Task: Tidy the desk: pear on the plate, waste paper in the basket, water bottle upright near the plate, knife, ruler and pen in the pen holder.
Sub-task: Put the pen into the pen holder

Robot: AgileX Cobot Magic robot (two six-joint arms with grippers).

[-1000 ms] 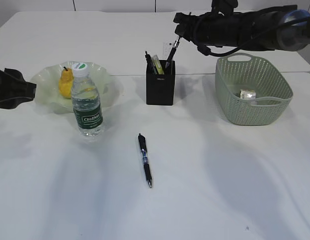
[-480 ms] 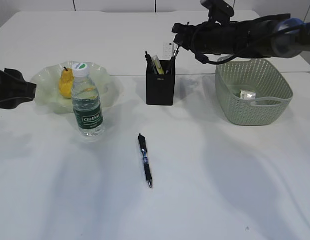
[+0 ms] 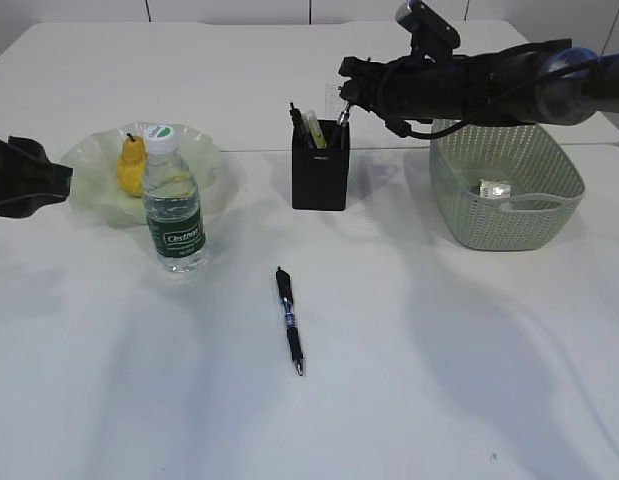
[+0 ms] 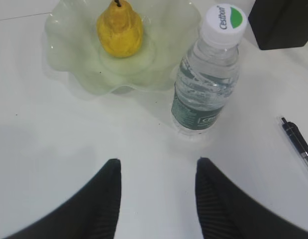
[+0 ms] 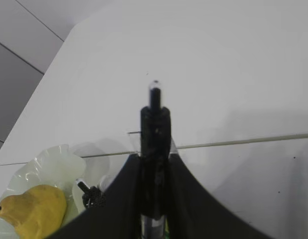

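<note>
Between the right claw's (image 5: pixel 154 164) closed fingers stands a pen (image 5: pixel 154 129); left claw (image 4: pixel 156 172) gapes, empty.

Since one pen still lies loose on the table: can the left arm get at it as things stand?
Probably yes. The left pincer stands open and empty, and the pen lies alone on bare table. The water bottle stands off to the side, not in the path.

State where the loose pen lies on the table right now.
In the exterior view the pen lies flat at centre, in front of the pen holder, right of the water bottle.
</note>
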